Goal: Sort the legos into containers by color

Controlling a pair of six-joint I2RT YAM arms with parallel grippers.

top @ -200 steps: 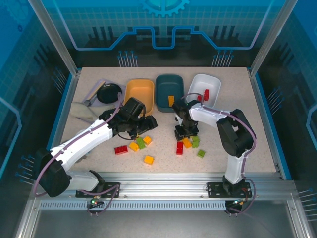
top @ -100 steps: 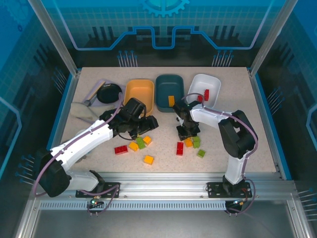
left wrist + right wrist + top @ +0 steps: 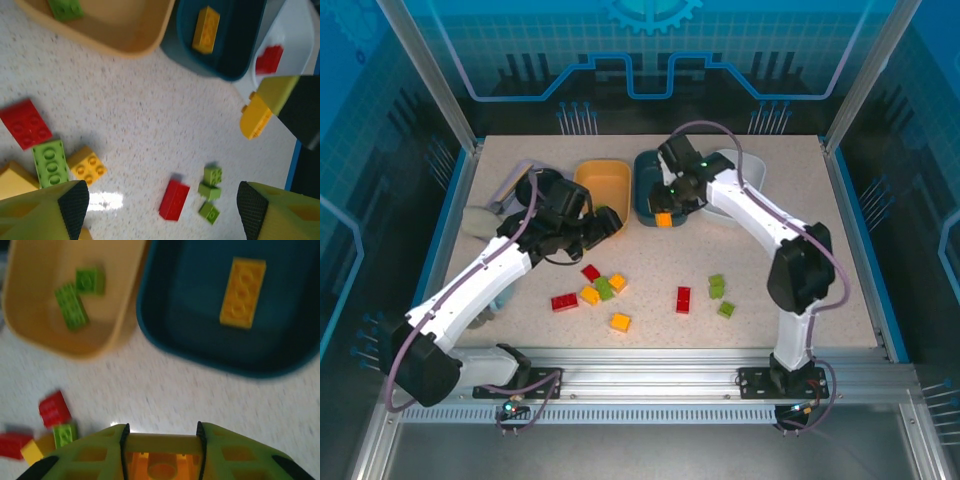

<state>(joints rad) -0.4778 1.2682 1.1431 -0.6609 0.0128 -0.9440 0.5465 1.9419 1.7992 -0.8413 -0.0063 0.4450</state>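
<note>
Two green legos (image 3: pixel 71 304) are lying in the orange tub (image 3: pixel 35 300). Right gripper (image 3: pixel 161 460) is clamped on a yellow-orange brick (image 3: pixel 161 471) just beside the near rim of the teal tub (image 3: pixel 190 300). The left gripper (image 3: pixel 608 224) hangs spread wide and empty near the loose bricks (image 3: pixel 604 289).

Speckled table (image 3: pixel 820 250); orange tub (image 3: pixel 605 185), teal tub (image 3: pixel 648 185), white tub (image 3: pixel 295 20); legos (image 3: pixel 683 298) red, green, yellow.

FREE: bare tabletop (image 3: pixel 655 265) mid-frame, between left brick cluster (image 3: pixel 603 289) and right brick cluster (image 3: pixel 716 287); also the right-hand strip | BLOCKED: left arm (image 3: pixel 470 285) slanting from lower left to orange tub (image 3: pixel 600 185); right gripper (image 3: pixel 665 212) clamping orange brick (image 3: pixel 663 219) over teal tub (image 3: pixel 642 190) near rim
</note>
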